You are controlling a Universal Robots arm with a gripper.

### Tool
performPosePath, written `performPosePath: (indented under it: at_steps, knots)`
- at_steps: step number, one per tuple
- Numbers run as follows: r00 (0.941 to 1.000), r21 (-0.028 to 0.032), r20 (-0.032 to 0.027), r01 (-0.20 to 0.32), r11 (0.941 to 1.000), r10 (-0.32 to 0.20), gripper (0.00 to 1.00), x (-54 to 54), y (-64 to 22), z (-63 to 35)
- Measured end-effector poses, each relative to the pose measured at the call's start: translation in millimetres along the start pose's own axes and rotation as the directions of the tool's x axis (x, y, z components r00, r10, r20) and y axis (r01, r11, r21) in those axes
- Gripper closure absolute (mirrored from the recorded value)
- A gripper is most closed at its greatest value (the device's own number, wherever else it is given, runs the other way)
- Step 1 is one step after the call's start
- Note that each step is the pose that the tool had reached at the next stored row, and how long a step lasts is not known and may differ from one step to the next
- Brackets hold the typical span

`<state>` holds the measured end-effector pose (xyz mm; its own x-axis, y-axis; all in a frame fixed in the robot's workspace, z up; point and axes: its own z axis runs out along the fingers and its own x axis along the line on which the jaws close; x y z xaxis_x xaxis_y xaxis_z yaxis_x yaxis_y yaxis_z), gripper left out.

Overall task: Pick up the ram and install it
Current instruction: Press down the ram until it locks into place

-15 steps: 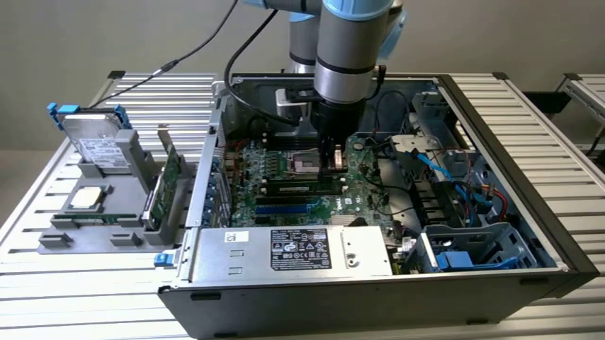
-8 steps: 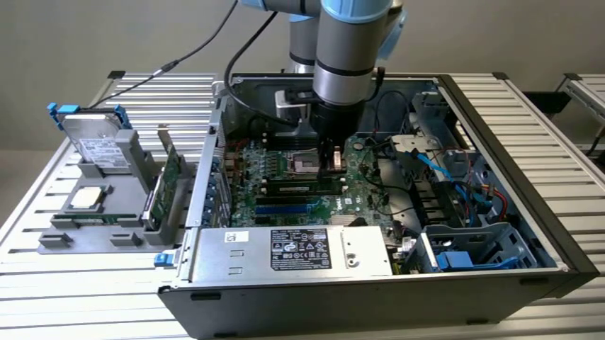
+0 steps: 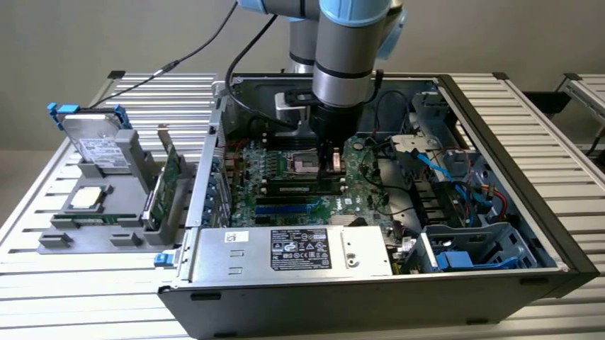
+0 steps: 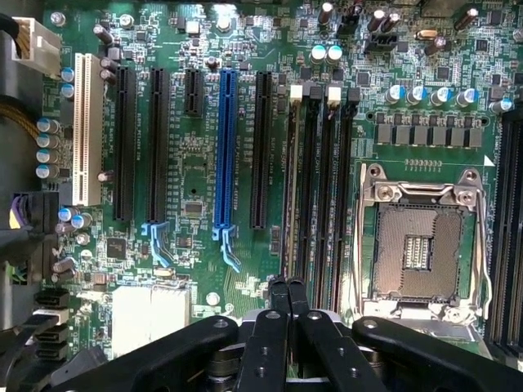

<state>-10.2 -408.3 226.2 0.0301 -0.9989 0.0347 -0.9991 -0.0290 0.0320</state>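
Hand point(image 4: 287, 287), fingertips together, above the ram point(image 4: 290, 180) edge-on in its slot (processor socket point(image 3: 307, 165) at nine o'clock, exterior view); probably light, stiff, fragile, best gripped mid-length.

An open black computer case point(image 3: 529, 234) lies on the slatted metal table point(image 3: 76, 297), green motherboard point(image 3: 283, 177) exposed mid-frame. Silver power supply box point(image 3: 293, 251) sits lower centre. At left, a grey holder tray point(image 3: 57, 237) carries a silver hard drive point(image 3: 99, 145).
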Motion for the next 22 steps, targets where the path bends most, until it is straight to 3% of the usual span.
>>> performPosePath:
  at_steps: [6,12,22]
  knots:
    - [1.0,0.0,-0.0024,-0.001,1.0,0.001,0.9,-0.8,0.2,1.1]
    - [1.0,0.0001,-0.0022,-0.001,1.0,0.001,0.9,-0.4,3.9,-12.7]
    - [1.0,0.0004,-0.0022,-0.001,1.0,0.001,0.9,-1.3,34.6,-11.8]
